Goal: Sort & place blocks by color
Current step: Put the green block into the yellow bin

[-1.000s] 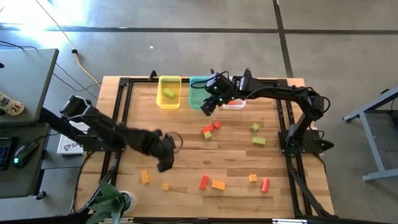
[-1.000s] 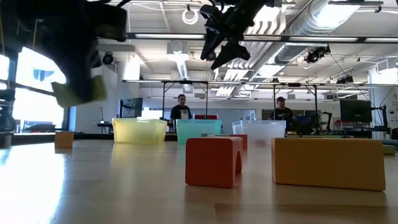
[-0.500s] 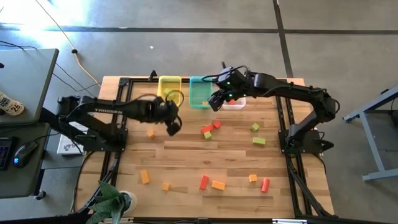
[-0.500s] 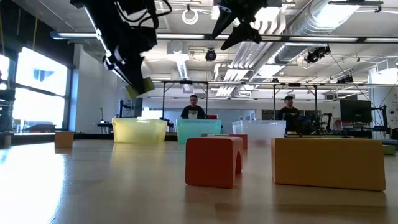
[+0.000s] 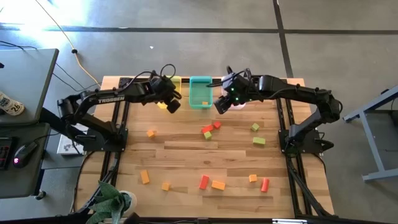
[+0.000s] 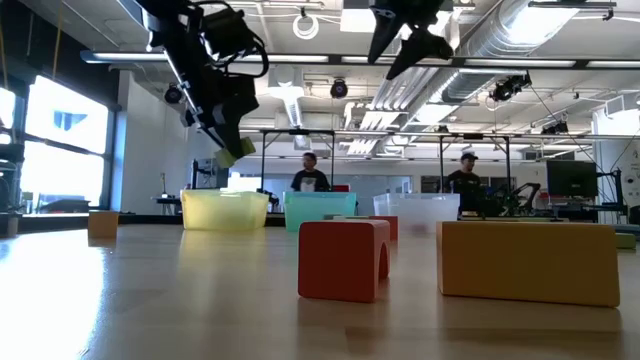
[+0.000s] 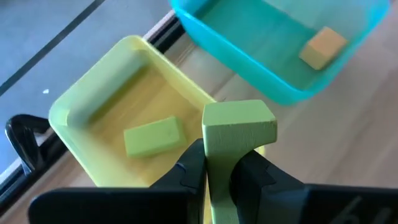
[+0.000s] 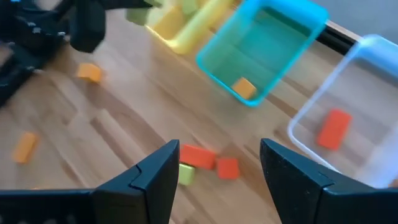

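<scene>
Overhead, the left gripper hangs at the near rim of the yellow plastic bin, about 11 o'clock on the wooden table, jaws clamped on a light green block. That bin already holds one green cuboid. The step in hand looks like the drop-off: next move calls for carrying the block a touch farther over the bin's middle, then opening. The teal plastic bin sits just beside, at 12 o'clock w/ an orange block inside, so drift that way risks a wrong-colour drop.

The right gripper hovers near the clear plastic bin, jaws apart, nothing between them; one red block lies in that bin. Both grippers flank the teal bin, apart but not by much.

Loose pieces remain: red & green blocks near centre, green ones toward 3 o'clock, orange & red along the 6 o'clock edge. Mid-table is open for reaching; the dark frame rails hem both sides.
</scene>
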Robot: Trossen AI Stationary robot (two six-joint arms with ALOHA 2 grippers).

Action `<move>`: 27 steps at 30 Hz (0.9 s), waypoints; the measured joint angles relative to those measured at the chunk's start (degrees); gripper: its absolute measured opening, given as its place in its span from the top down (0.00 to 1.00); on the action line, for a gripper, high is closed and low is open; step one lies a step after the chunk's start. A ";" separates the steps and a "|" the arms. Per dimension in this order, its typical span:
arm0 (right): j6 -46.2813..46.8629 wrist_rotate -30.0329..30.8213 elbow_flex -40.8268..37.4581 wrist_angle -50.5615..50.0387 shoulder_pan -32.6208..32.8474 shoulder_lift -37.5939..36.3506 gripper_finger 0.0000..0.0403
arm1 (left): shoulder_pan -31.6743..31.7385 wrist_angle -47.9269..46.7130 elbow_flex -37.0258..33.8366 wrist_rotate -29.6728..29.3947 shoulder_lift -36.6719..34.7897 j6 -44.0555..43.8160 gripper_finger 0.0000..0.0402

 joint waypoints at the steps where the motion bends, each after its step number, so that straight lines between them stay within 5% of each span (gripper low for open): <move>1: 1.12 0.90 0.00 -0.84 0.42 0.00 0.48 | 0.87 -0.01 -0.02 0.63 0.35 0.54 0.92; 12: 13.66 5.79 0.00 -5.41 9.06 0.02 0.48 | 7.24 3.15 -0.02 4.10 2.24 3.92 0.91; 27: 35.29 10.88 0.00 -19.62 24.13 0.07 0.48 | 7.93 3.22 -0.02 4.17 2.48 10.29 0.91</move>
